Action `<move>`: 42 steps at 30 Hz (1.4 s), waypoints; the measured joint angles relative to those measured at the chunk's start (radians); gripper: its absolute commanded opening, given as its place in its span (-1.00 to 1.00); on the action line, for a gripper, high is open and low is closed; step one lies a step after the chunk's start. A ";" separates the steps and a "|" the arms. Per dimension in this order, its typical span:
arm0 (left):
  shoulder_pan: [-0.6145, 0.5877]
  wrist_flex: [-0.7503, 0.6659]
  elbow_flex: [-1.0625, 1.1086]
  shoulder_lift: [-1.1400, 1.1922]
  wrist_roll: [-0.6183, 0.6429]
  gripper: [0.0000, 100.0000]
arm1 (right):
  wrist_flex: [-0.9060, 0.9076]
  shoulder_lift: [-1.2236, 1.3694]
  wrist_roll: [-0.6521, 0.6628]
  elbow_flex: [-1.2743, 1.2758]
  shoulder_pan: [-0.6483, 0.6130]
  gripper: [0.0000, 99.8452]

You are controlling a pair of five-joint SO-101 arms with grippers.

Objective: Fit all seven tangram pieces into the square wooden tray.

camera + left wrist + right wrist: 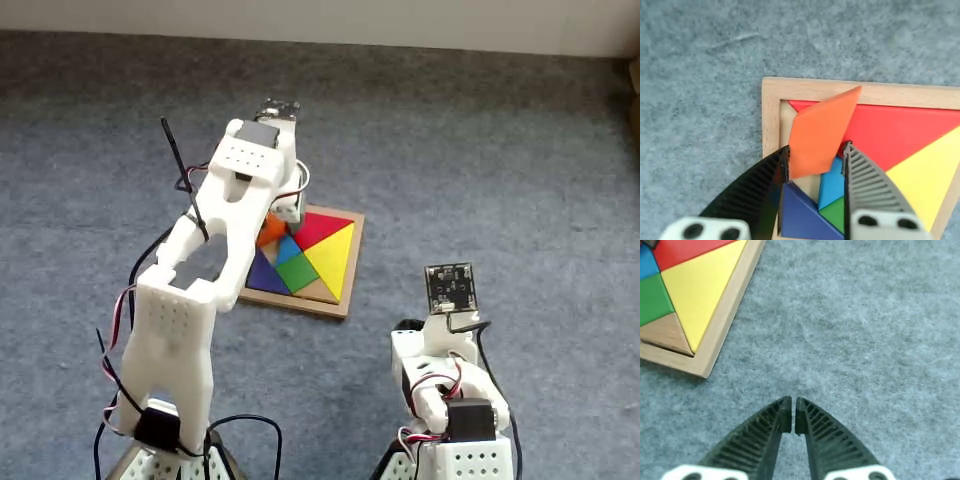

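Observation:
The square wooden tray (345, 300) (771, 115) (725, 322) lies on the carpet and holds red (320, 230), yellow (335, 258), green (297, 271), light blue, dark blue (266, 275) and brown (667, 333) pieces. My left gripper (815, 162) is part open around the orange parallelogram (821, 132), tilted over the tray's corner, partly above the red piece (895, 132). In the high view the orange piece (270, 232) peeks out beside the left arm. My right gripper (792, 415) is shut on nothing, over bare carpet off to the side of the tray.
Grey carpet covers the whole work surface. The left arm (215, 250) stretches over the tray's left side and hides part of it. The right arm (450, 400) is folded near the front right.

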 measured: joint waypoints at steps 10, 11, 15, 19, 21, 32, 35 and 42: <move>-0.035 0.000 -0.002 0.000 -0.006 -0.75 | 0.000 0.000 0.000 0.000 0.000 -0.94; -0.035 0.000 -0.002 0.000 -0.006 -0.75 | 0.000 0.000 0.000 0.000 0.000 -0.94; -0.035 0.000 -0.002 0.000 -0.006 -0.75 | 0.000 0.000 0.000 0.000 0.000 -0.94; -0.035 0.000 -0.006 0.002 -0.006 -0.75 | 0.000 0.000 0.000 0.000 0.000 -0.94; -0.035 0.000 -0.014 0.002 -0.006 -0.75 | 0.000 0.000 0.000 0.000 0.000 -0.94; -0.074 0.150 -0.152 0.008 -0.008 -0.75 | 0.000 0.000 0.000 0.000 0.000 -0.94; -0.114 0.157 -0.152 0.008 -0.008 -0.75 | 0.000 0.000 0.000 0.000 0.000 -0.94; -0.135 0.157 -0.153 0.008 -0.008 -0.75 | 0.000 0.000 0.000 0.000 0.000 -0.94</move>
